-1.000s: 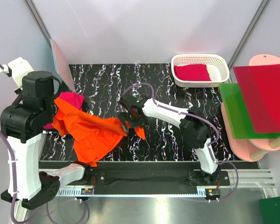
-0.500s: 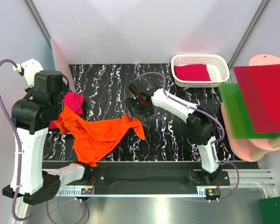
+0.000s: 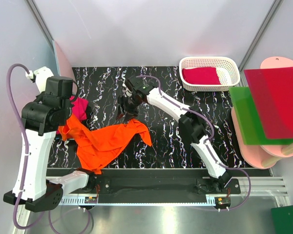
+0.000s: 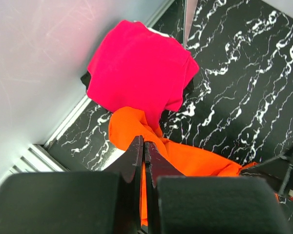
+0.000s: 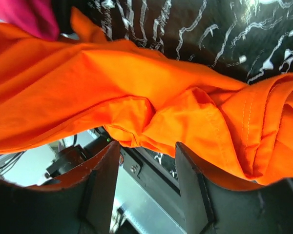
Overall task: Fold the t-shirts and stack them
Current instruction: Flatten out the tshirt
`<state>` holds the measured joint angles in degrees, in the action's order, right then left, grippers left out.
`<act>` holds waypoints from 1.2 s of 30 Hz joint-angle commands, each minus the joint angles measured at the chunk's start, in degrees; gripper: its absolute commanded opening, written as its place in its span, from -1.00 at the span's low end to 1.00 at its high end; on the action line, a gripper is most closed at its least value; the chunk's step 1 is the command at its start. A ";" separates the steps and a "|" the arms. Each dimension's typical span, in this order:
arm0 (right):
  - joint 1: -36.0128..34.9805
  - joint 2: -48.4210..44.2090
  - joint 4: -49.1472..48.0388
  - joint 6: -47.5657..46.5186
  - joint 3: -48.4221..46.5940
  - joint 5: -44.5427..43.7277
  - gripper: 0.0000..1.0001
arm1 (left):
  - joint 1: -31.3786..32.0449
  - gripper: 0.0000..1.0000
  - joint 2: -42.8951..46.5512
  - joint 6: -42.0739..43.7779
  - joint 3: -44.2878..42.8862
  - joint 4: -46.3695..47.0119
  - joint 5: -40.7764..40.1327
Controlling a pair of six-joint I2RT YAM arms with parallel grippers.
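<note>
Left end effector (image 4: 143, 146) has its jaws pressed together on a fold of the orange t-shirt (image 3: 105, 141), holding that end of the cloth raised at the left side of the table (image 3: 166, 141). From the pinch, the orange t-shirt runs out across the near-left part of the black, white-veined surface, rumpled and unfolded, with a pointed corner reaching toward the middle. Right end effector (image 5: 146, 151) is just past that far edge of the shirt. Its jaws stand apart with nothing between them, and the wrist view shows creased orange cloth lying just beyond the fingertips.

Behind the raised end of the orange shirt, against the left wall, a magenta t-shirt (image 4: 136, 73) lies in a loose heap, and the orange cloth overlaps its near edge.

At the far right corner of the table is a white basket (image 3: 229, 66) with slotted walls. A folded crimson t-shirt (image 3: 200, 76) lies flat in its left part.

Off the table to the right, a red sheet (image 3: 278, 97) overlaps a green sheet (image 3: 244, 122), both resting on pink boards (image 3: 254, 156). A small line of print near the red sheet's near edge is too small to read.
</note>
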<state>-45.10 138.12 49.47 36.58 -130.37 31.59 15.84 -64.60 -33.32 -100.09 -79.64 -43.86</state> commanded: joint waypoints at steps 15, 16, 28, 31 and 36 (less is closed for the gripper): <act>-1.22 5.66 10.73 -0.89 -5.95 0.75 0.14 | -0.28 -1.00 0.88 -0.69 2.89 -3.77 1.93; -1.30 6.19 10.73 -0.63 -6.47 0.92 0.14 | -0.28 -1.00 0.88 -0.61 2.89 -3.86 1.93; -1.83 11.64 11.26 0.42 -11.75 -1.36 0.19 | -0.28 -1.00 1.40 -0.43 3.33 -4.47 1.14; -1.83 12.78 11.17 0.86 -14.11 -1.18 0.19 | -0.28 -1.00 1.40 -0.25 3.33 -4.48 1.05; -1.83 15.50 10.82 2.36 -19.21 -0.13 0.20 | -0.28 -1.00 0.97 0.10 3.50 -4.39 1.05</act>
<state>-46.50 152.00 60.53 37.30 -143.96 30.94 15.81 -64.10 -33.65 -96.92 -79.61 -42.22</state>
